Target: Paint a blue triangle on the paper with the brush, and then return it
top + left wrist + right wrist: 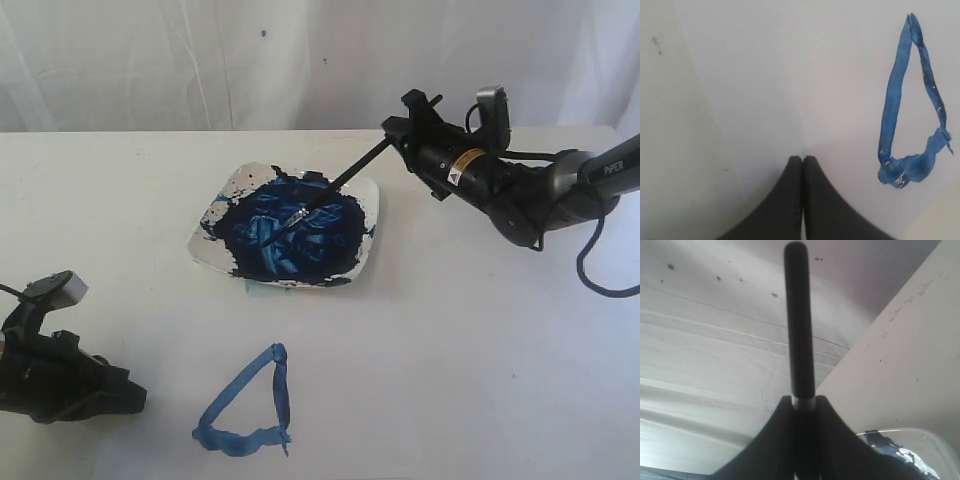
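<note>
The brush [342, 183] slants down from my right gripper [394, 133], which is shut on its handle above the plate's far right corner. Its silver ferrule and tip [297, 215] lie in the dark blue paint on the white square plate [371, 195]. In the right wrist view the black handle [799, 315] sticks out past the gripper [803, 400]. The blue triangle [240, 440] is a hollow outline on the paper [400, 390] near the front edge. My left gripper [138, 398] rests shut and empty to the left of it, with its fingertips together on the paper [790, 75] beside the triangle [890, 120].
A white cloth backdrop [200, 60] hangs behind the table. The plate's rim [935, 440] with blue smears shows beside the right fingers. The right arm's cable [590, 270] loops down at the far right.
</note>
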{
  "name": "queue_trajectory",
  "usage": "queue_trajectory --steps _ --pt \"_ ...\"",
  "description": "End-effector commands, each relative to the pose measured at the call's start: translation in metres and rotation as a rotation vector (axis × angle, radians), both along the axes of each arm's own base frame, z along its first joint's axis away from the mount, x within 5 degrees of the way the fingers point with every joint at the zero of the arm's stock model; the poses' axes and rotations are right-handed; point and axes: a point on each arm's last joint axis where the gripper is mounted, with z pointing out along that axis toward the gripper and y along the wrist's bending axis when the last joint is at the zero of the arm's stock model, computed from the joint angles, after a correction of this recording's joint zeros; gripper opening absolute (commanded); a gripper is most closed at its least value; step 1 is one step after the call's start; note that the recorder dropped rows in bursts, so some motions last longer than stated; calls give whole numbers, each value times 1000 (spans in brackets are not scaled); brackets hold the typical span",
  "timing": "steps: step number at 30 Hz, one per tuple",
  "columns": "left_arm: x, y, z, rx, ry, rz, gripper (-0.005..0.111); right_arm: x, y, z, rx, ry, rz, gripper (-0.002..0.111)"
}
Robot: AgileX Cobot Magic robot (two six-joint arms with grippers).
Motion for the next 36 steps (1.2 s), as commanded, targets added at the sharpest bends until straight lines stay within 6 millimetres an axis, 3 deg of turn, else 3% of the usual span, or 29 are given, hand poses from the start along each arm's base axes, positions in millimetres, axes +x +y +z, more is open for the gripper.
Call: queue_trajectory --steps 1,25,36 --pt "-2 0 0 14 -6 -6 0 0 3 3 6 -20 15 0" --pt "-2 0 0 14 -6 -6 0 -3 10 -10 -111 -42 33 0" --pt "-2 0 0 14 -6 -6 0 0 7 -14 -74 -11 -20 0"
